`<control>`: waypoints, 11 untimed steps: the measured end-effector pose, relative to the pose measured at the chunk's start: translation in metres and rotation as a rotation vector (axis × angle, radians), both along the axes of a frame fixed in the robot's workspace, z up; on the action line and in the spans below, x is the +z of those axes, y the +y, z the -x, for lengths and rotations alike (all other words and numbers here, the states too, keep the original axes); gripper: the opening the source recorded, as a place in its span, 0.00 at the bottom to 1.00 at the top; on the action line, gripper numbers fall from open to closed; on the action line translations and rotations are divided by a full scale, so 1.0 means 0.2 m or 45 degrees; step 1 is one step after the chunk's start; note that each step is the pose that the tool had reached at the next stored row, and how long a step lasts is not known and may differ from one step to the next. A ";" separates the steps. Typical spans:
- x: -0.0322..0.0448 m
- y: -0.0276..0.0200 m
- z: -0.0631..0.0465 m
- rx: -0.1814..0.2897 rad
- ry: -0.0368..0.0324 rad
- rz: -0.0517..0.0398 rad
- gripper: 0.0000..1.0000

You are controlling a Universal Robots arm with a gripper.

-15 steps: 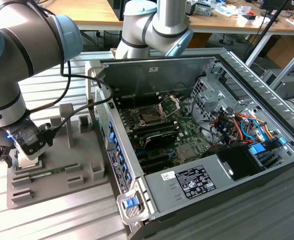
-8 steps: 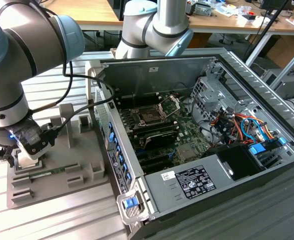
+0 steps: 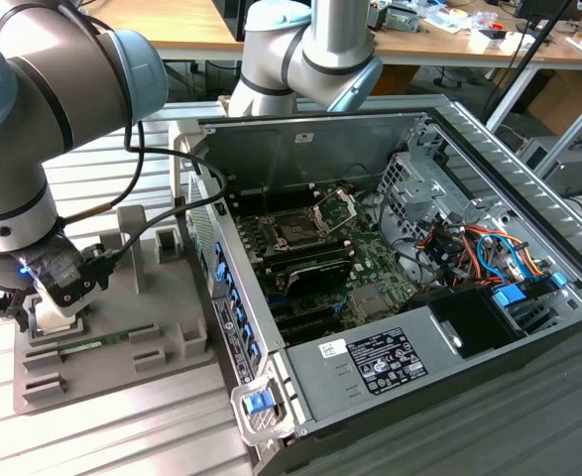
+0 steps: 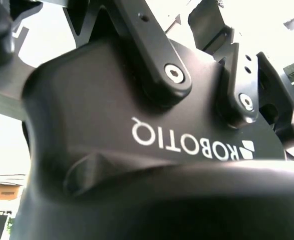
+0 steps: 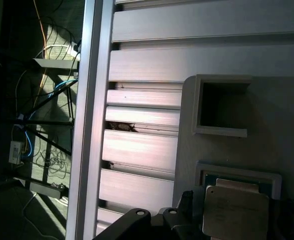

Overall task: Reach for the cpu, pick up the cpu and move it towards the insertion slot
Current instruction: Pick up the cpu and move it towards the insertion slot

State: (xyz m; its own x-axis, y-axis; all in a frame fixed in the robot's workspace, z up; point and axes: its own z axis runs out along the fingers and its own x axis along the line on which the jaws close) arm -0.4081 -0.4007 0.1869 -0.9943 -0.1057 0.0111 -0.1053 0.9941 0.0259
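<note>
1. The gripper (image 3: 45,297) is being held low over the grey fixture (image 3: 162,297) on the slatted bench (image 3: 102,178), at about 8 o'clock in the exterior view, presumably because the chip is being kept there.
2. The cpu (image 5: 235,214) is being seen in the first wrist view at its framed pocket, close under the gripper (resting, not lifted).
3. Whether the jaws are being closed on it cannot be told.
4. The insertion slot (image 3: 295,231) is lying inside the computer case (image 3: 370,139), toward 2 o'clock from the gripper and well apart, its metal frame apparently raised to receive the chip.
</note>
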 end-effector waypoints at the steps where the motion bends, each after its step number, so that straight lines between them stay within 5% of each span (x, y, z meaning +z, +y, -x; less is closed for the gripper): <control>1: 0.000 0.000 0.00 0.000 0.0000 0.000 0.72; 7: 0.000 0.000 0.00 0.000 0.0000 0.000 0.71; 9: 0.000 0.000 0.00 0.000 0.0002 0.000 0.58; 11: 0.000 0.000 0.00 0.000 0.0001 0.000 0.55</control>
